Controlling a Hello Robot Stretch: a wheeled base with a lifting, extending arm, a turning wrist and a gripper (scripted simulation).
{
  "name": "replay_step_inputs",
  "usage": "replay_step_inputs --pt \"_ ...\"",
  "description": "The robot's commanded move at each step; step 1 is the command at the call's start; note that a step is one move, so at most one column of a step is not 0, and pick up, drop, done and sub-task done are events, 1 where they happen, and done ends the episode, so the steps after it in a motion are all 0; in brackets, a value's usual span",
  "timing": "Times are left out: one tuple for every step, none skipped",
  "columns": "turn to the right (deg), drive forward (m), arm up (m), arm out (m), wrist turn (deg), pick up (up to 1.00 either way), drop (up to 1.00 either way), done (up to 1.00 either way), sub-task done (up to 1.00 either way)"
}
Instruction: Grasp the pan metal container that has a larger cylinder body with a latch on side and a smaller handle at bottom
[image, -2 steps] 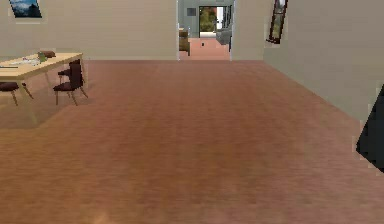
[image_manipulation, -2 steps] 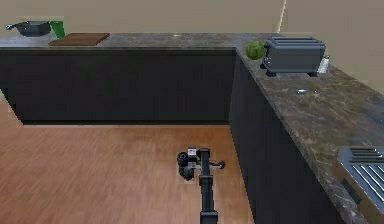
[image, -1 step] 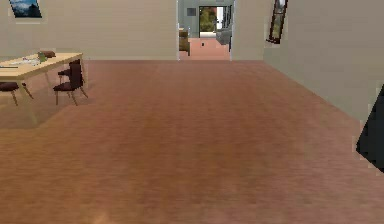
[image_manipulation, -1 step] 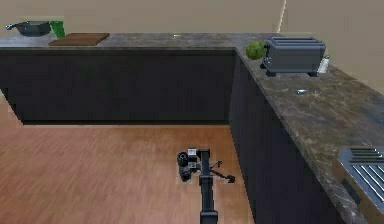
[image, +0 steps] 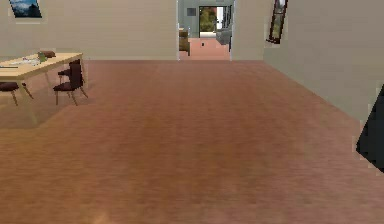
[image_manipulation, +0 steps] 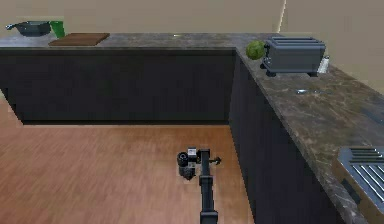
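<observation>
The pan (image_manipulation: 30, 28) sits at the left end of the far counter (image_manipulation: 160, 42), just beside something green (image_manipulation: 57, 28) and well apart from the claw (image_manipulation: 186, 160). The arm (image_manipulation: 207, 190) reaches out low over bare floor, and the claw holds nothing.

The arm (image_manipulation: 206, 195) is shown as a dark bar of square section, with thicker collars along its length. Small white squares (image_manipulation: 212, 160) with black marks are carried at its far end, and beside them the gripper (image_manipulation: 185, 162) is formed of a dark, compact body.
</observation>
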Motion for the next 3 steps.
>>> replay_step_inputs --pt "0.0 0.0 0.0 -0.1 0.0 0.0 0.0 0.0 0.0" --pt "0.0 0.0 -0.5 0.0 0.0 0.0 0.0 0.0 0.0" --pt "0.0 0.0 -0.12 0.0 0.0 0.0 0.0 0.0 0.0"
